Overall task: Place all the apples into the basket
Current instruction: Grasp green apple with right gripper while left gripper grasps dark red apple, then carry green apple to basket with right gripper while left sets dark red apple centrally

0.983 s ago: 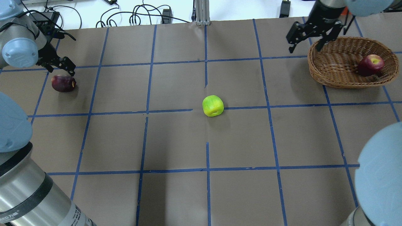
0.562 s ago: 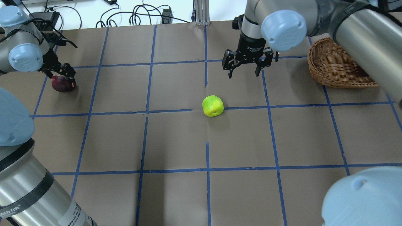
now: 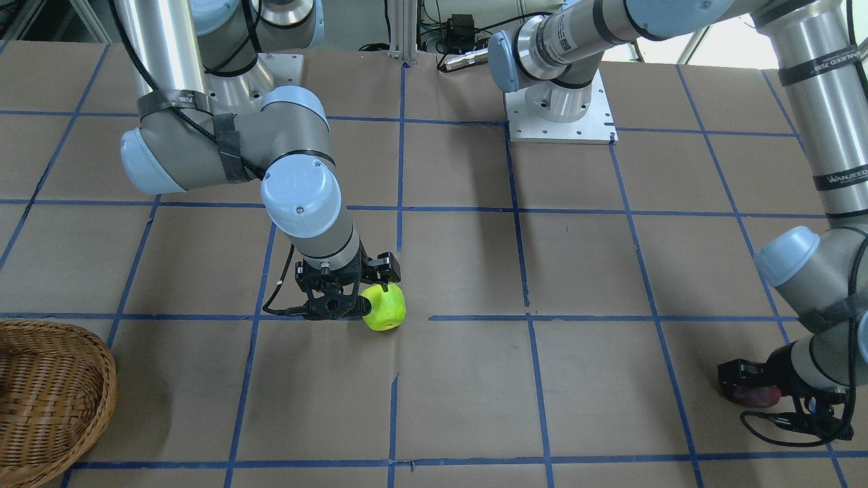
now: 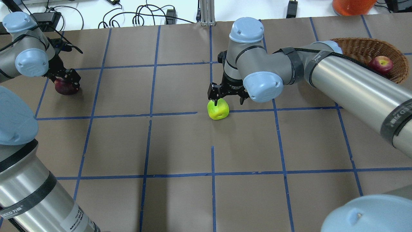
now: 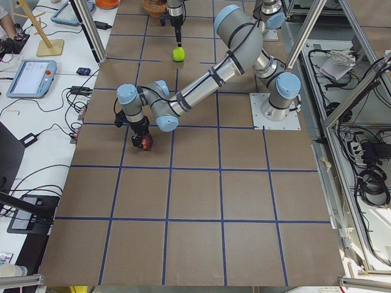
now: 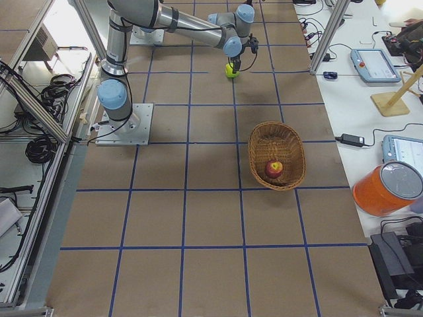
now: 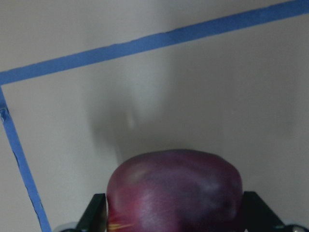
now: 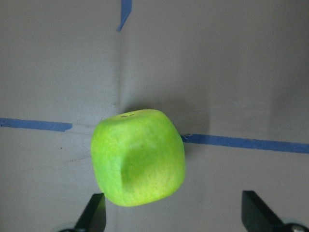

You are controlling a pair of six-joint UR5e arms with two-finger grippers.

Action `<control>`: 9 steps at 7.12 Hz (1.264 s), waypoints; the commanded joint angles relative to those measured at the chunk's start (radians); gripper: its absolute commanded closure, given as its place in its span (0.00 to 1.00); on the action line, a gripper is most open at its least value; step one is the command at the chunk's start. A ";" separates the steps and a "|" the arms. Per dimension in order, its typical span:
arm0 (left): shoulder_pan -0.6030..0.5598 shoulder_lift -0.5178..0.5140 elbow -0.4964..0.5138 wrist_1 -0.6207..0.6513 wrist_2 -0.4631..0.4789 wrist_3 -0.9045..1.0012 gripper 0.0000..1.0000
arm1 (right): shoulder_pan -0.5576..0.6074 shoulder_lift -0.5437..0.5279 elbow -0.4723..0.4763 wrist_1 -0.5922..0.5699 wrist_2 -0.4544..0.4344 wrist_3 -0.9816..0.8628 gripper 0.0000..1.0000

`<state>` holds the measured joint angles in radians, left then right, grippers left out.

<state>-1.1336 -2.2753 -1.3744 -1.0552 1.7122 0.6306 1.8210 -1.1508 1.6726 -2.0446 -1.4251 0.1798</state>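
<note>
- Brown paper ruled with blue tape covers the counter (image 4: 180, 145), with cables trailing beyond its far edge.
- At the counter's middle lies the green apple (image 4: 218, 109). The right jaws are spread wide and still above it, though the right wrist view shows it sitting off-centre, close to one finger.
- Near the far-left corner, the left jaws are spread too and straddle the purple apple (image 7: 174, 191), which nearly fills the gap.
- The basket (image 6: 251, 155) sits by the far-right corner and holds the red apple (image 6: 273, 169).
- I expect each apple to be firm, smooth-skinned and fairly light, so it can take a solid squeeze but may roll or squirt out of a skewed pinch.
- I would grip across the widest part at mid-height. The green one looks blocky, so its flatter sides suit the pads.
- Hard to read:
  - both wrist views show the fingertips only at the bottom edge, so I cannot tell whether any pad touches fruit;
  - the left arm (image 4: 29, 58) hides part of the purple apple from overhead;
  - the right arm (image 4: 338, 77) covers part of the basket, which the front view also crops.
</note>
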 commanded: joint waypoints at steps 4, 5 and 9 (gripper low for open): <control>-0.093 0.202 -0.012 -0.367 -0.063 -0.206 0.51 | 0.015 0.075 0.003 -0.090 0.054 -0.008 0.00; -0.154 0.273 -0.056 -0.438 -0.074 -0.268 0.57 | 0.015 0.110 0.007 -0.135 0.054 0.006 0.00; -0.519 0.418 -0.193 -0.404 -0.163 -0.813 0.57 | 0.008 0.086 0.013 -0.120 -0.032 -0.002 0.93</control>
<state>-1.5302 -1.8759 -1.5424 -1.4801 1.5559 -0.0179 1.8333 -1.0449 1.6960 -2.1752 -1.3970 0.1943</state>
